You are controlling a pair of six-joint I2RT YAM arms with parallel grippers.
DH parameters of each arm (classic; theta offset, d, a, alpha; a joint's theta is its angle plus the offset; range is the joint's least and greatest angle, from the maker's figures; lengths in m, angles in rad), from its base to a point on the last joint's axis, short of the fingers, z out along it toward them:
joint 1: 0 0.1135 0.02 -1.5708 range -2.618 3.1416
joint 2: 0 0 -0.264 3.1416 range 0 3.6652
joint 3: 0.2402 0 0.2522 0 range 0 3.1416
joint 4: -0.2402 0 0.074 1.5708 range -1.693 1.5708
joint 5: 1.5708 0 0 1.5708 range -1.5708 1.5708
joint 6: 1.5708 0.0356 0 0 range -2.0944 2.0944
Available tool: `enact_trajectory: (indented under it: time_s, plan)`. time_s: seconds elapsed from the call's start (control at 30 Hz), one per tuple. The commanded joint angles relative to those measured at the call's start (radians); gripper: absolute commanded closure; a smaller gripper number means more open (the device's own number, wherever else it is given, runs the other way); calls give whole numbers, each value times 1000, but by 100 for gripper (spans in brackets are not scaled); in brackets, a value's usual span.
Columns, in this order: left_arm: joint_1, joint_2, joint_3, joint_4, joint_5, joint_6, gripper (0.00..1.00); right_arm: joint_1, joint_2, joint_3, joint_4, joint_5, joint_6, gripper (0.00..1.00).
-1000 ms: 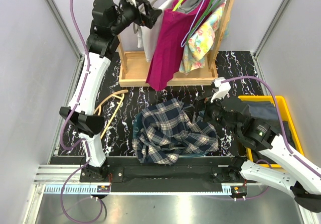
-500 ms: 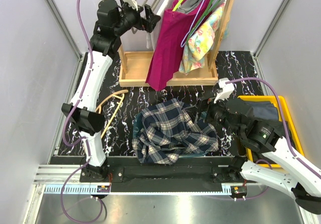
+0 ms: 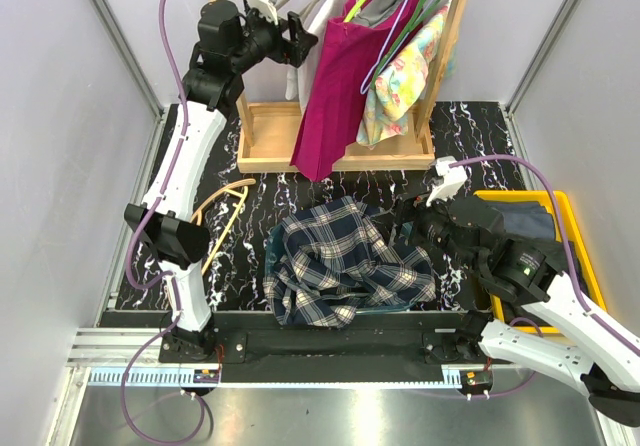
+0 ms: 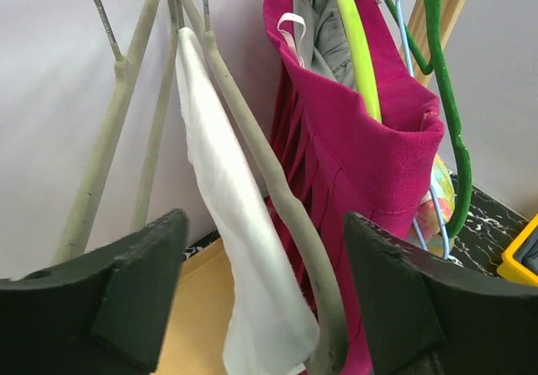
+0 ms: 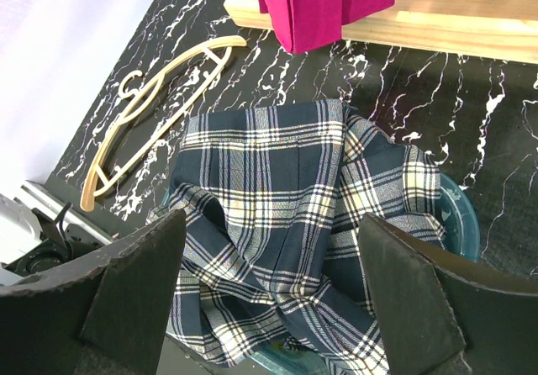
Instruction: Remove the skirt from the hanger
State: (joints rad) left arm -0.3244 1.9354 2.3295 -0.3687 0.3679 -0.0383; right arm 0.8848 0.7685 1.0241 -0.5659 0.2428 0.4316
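Black marbled worktop (image 3: 470, 136) carrying a wooden rack (image 3: 262, 131) along the middle of its far edge. A plaid garment (image 3: 340, 261) lies heaped over a teal basin (image 5: 458, 215) at the middle of the near edge, and a yellow bin (image 3: 515, 196) stands at the right edge. The task's thing, judged to be the white garment, hangs from the rack on a grey hanger. It sits to the left of a magenta garment on a lime hanger and a floral garment (image 3: 400, 76). The left gripper (image 3: 300, 41) is raised at the rack with its fingers spread and the white garment and its hanger's end between them; its wrist view faces the white garment, with the magenta garment off to one side. The right gripper (image 3: 400, 221) hovers well above the plaid cloth, fingers likewise spread but empty. A bare wooden hanger (image 5: 160, 120) lies flat towards the left edge. The step in hand appears to be the grasp. To do it well, the left gripper should close on the white garment in front of it and pinch cloth only, clear of the grey hanger and of the neighbouring magenta garment. It should then draw the cloth along and off the hanger arm rather than straight down, lest the hanger come off the rail. No brand, label or writing can be read; a white tape loop at the magenta garment's waistband shows no text.
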Motion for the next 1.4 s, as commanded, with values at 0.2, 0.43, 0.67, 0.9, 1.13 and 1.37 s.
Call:
enact_trajectory:
  time_s: [0.2,0.43,0.67,0.9,1.13,1.37]
  plan:
    - [-5,20,62,-21,-26,32,100,6,2,-7,20,4,29,9]
    - [-19,8,65,-4,-43,57,100,6,3,-12,21,-5,35,9]
    - [-38,-9,133,105,-101,46,100,6,15,-18,26,-22,39,9]
    - [-45,-49,133,226,-188,14,100,6,25,-32,35,-42,41,10]
    - [-28,-131,87,232,-219,12,100,6,34,-30,41,-42,21,10]
    - [28,-406,-114,105,-63,80,100,6,81,24,90,-8,-88,0]
